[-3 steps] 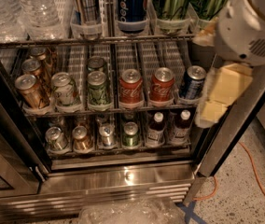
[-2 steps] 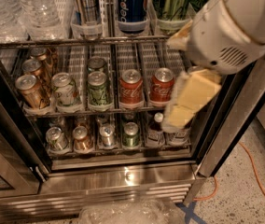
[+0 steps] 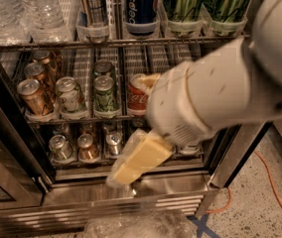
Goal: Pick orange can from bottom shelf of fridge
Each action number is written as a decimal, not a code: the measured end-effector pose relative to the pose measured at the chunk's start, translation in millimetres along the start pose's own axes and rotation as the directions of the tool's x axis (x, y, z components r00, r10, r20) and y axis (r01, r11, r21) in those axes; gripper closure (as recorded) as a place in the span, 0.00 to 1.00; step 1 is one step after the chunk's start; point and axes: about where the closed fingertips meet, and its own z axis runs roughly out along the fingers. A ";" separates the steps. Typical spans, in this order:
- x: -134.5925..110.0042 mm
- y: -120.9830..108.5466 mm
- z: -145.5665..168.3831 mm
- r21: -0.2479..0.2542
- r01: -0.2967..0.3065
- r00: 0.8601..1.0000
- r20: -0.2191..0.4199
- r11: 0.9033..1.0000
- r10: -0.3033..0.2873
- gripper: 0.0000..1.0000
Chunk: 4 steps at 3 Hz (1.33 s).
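Note:
The orange can is a short copper-coloured can with a silver lid. It stands on the bottom shelf of the fridge, between two small silver cans. My gripper is the cream-yellow part at the end of my white arm. It hangs in front of the bottom shelf, to the right of the orange can and apart from it. My arm hides the right half of the bottom shelf.
The middle rack holds bronze-gold cans, green cans and a red Coca-Cola can. The top rack has water bottles, a Pepsi can and green cans. The open door frame is at left. An orange cable lies on the floor at right.
My arm has swung left and down across the fridge front. The gripper went from the right of the middle rack to the bottom shelf level. The right-hand cans and bottles are now hidden.

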 end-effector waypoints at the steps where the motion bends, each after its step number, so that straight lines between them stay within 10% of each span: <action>1: -1.1 27.3 56.5 -0.014 -0.025 0.993 0.113 1.000 0.026 0.00; 4: -15.9 24.3 75.6 0.046 -0.018 0.986 0.164 0.999 0.010 0.00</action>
